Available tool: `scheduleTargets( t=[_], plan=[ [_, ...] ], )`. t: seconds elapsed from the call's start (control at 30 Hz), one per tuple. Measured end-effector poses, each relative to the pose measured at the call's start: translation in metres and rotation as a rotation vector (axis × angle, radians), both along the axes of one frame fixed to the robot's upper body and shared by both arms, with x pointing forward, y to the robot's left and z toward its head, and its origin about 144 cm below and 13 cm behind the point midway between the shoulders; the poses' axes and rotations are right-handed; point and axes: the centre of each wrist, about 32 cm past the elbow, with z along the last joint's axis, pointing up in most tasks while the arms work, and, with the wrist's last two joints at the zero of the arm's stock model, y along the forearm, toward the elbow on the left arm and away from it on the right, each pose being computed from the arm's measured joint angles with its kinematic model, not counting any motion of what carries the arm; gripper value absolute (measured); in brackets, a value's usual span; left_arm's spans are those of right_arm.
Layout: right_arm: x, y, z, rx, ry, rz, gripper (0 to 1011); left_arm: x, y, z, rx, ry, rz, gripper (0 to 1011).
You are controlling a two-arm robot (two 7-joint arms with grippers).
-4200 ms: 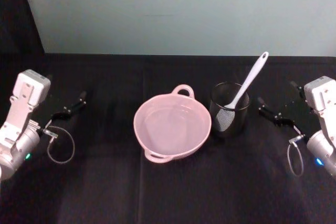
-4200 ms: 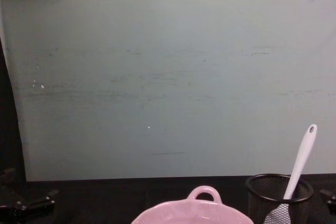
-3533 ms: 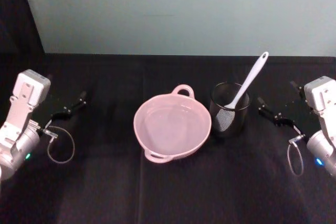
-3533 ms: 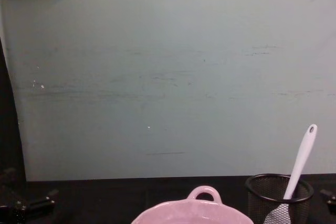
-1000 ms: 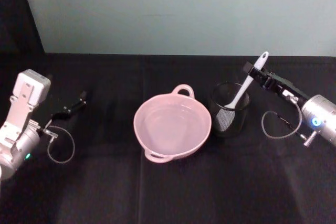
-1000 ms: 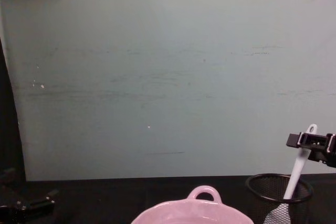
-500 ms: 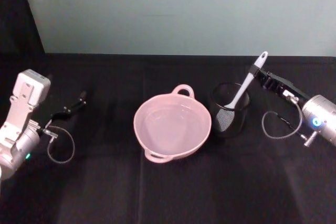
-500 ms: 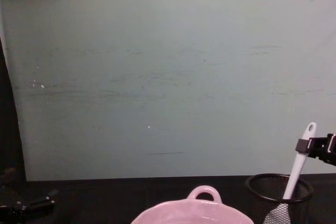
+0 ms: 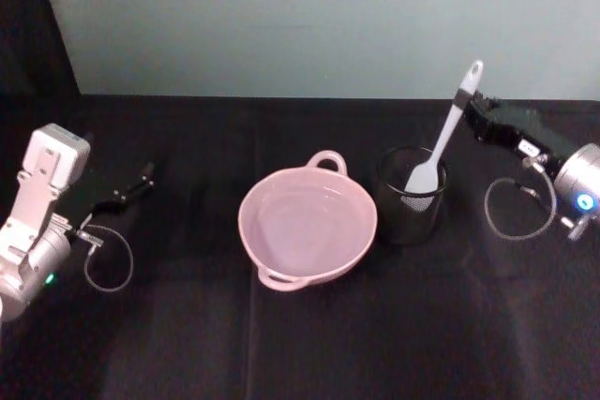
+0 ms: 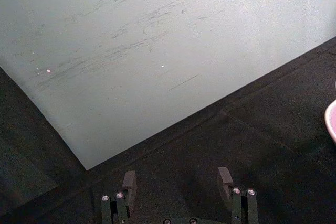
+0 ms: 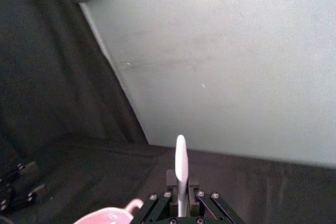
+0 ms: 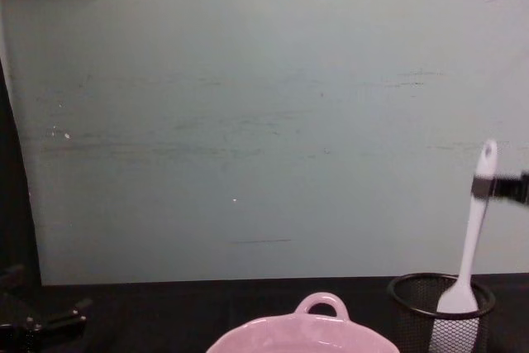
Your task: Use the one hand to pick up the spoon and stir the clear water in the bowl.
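Right of the bowl, the right pincer pinches the spoon, head at the mesh cup rim; judged next: raise clear, carry left, lower into water; left pincer parked, spread.

The black left gripper is showing silver screws; the right gripper is bearing a white label. Grey cable loops are hanging at both silver wrists, with a green lamp and a blue lamp glowing. A white boxy housing is topping the left arm.
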Motion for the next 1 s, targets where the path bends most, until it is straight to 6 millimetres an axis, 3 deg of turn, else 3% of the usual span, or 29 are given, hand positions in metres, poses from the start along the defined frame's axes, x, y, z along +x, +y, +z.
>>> scheduleTargets(
  t=[0.3, 0.43, 0.53, 0.7, 1.0],
  plan=[
    [-0.006, 0.002, 0.065, -0.108, -0.189, 0.123, 109, 0.000, 0.000, 0.000, 0.000, 0.000, 0.000, 1011],
    [-0.005, 0.013, 0.083, -0.123, -0.249, 0.191, 109, 0.000, 0.000, 0.000, 0.000, 0.000, 0.000, 1011],
    [-0.003, 0.026, 0.086, -0.130, -0.274, 0.251, 109, 0.000, 0.000, 0.000, 0.000, 0.000, 0.000, 1011],
    [0.006, 0.045, 0.068, -0.128, -0.291, 0.323, 109, 0.000, 0.000, 0.000, 0.000, 0.000, 0.000, 1011],
    [0.018, 0.064, 0.002, -0.159, -0.298, 0.392, 109, 0.000, 0.000, 0.000, 0.000, 0.000, 0.000, 1011]
  ],
)
